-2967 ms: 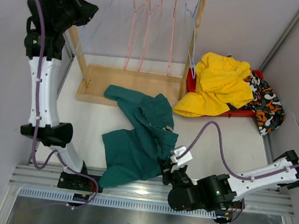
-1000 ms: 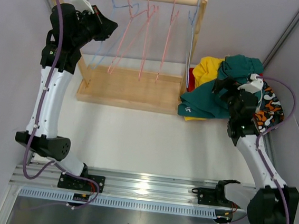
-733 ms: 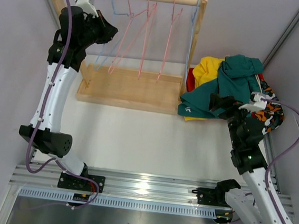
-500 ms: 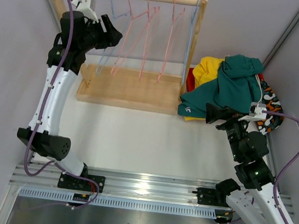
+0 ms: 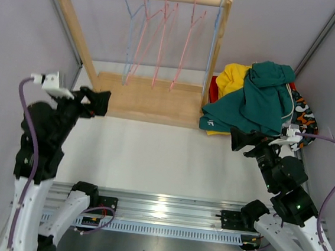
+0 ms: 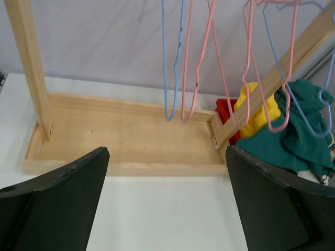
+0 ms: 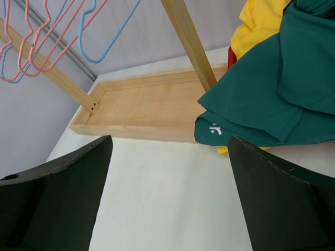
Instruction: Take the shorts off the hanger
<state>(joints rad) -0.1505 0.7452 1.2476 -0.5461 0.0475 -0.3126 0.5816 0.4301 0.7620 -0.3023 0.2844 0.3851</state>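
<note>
Shorts (image 5: 259, 99) in green now lie piled at two o'clock; hangers (image 5: 128, 44) hang bare, job looks done. Left pincer (image 5: 95, 102), right pincer (image 5: 244, 140): open, empty.

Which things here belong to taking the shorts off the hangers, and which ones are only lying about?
Belong to the job:
- dark green fabric shorts, on top of the pile
- yellow fabric shorts
- orange-black-white patterned shorts
- pink and blue wire hangers, all bare

- wooden rack with a flat base
- red tray under the pile

Only lying about:
- nothing

Yellow shorts (image 5: 230, 78) (mostly under green shorts (image 5: 260, 102))
</note>
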